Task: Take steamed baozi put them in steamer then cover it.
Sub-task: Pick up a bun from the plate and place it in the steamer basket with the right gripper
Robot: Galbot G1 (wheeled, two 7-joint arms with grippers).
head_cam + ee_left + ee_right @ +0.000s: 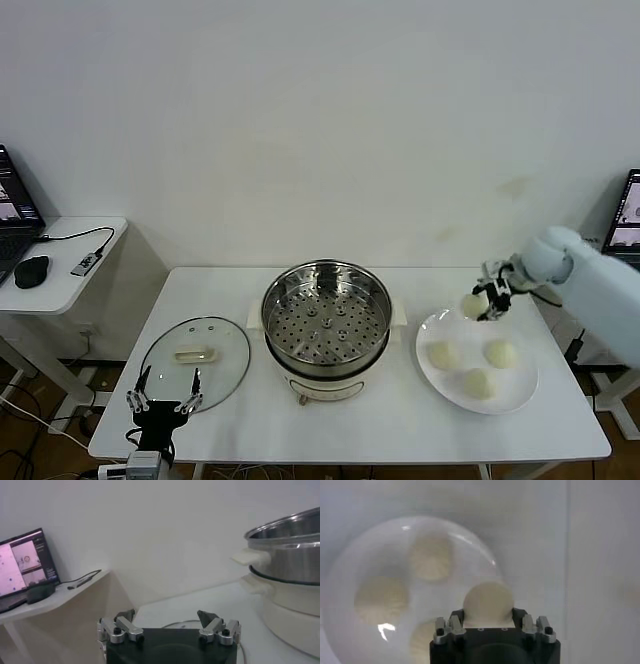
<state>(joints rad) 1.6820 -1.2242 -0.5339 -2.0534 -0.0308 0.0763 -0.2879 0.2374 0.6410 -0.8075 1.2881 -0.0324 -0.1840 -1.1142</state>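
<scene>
**White table, steamer station: one bun lifted, three on the plate**

White tabletop against a plain pale wall; a smaller side desk stands to the robot's left, carrying a laptop, a dark mouse and a cable.

- Steamer: shiny steel pot with perforated tray, seated on a white base, centre of the table. Uncovered, tray bare. In the left wrist view its rim and a white side handle show.
- Cover: clear glass lid with metal rim and cream oblong handle, lying flat on the table just to the left of the steamer.
- Plate: flat, white, just to the right of the steamer.
- Steamed baozi, three on the plate: one at the near-left, one at the right, one at the front. Set apart from one another.
- Steamed baozi, fourth: raised above the plate's far edge, clasped between the fingers of the right gripper. The right wrist view shows this bun seated between the jaws, with the plate and the other buns below.
- Left gripper: raised above the table's front-left edge, just in front of the cover, fingers spread wide and holding nothing; same spread seen in its wrist view.
</scene>
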